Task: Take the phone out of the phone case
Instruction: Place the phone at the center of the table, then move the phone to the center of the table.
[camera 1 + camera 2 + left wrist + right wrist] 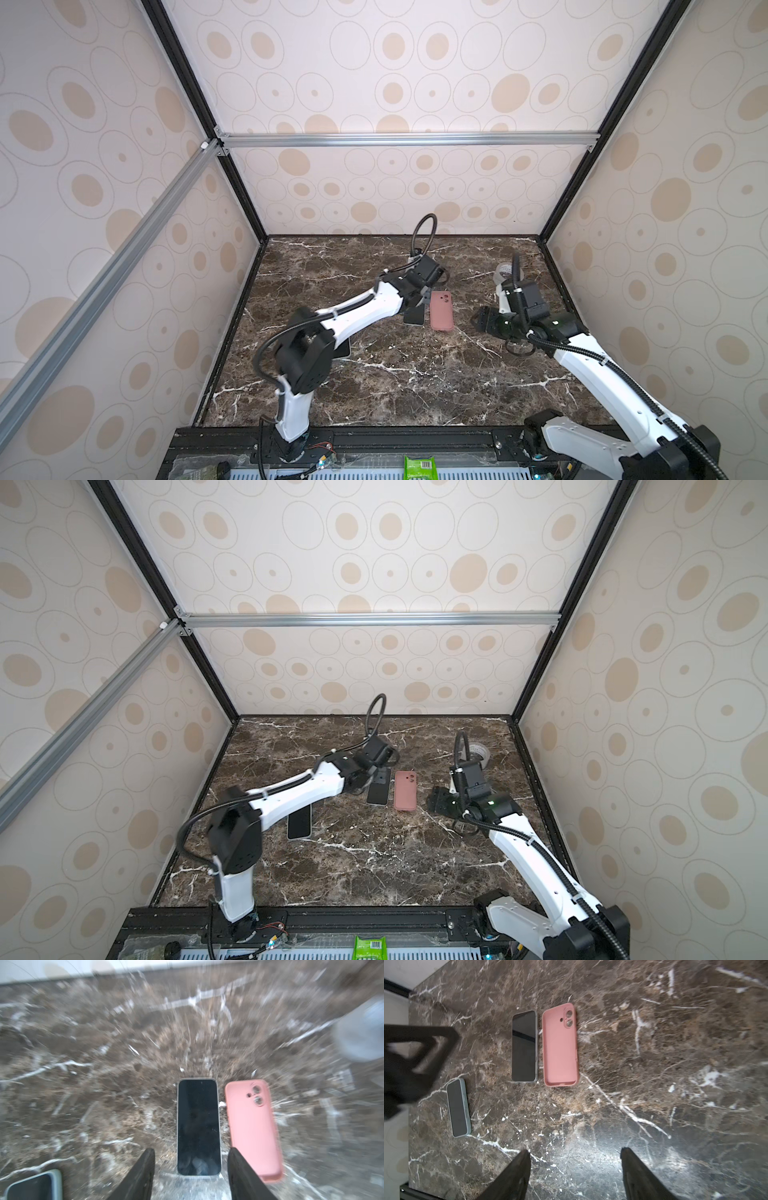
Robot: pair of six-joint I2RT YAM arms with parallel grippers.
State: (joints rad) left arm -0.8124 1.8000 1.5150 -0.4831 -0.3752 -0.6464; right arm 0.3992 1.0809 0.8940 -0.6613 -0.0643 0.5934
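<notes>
Step in hand, as I judge it: the let-go after separation. The phone (198, 1126) is out and lies screen-up, flat on the marble tabletop (654, 1064). The pink case (252, 1126) lies empty just beside it, long edges roughly parallel with a narrow strip of marble between them. Same layout in both top views: phone (379, 791), pink case (405, 790).

Left gripper (191, 1150): released, fingers spread and holding nothing. In the left wrist view the phone's near end shows in the gap between the fingers with marble visible on either side, so no contact that I can make out. That view is heavily smeared, so height above the phone can't be read.

Right gripper (574, 1150): also spread and empty, well apart from both items, on the case's side.

The left arm, by my reckoning, is already lifted and moving, clear of the phone's end and the case.

A second phone (458, 1107) in a pale blue-green case sits apart, nearer the left arm's base — possibly the next candidate.
</notes>
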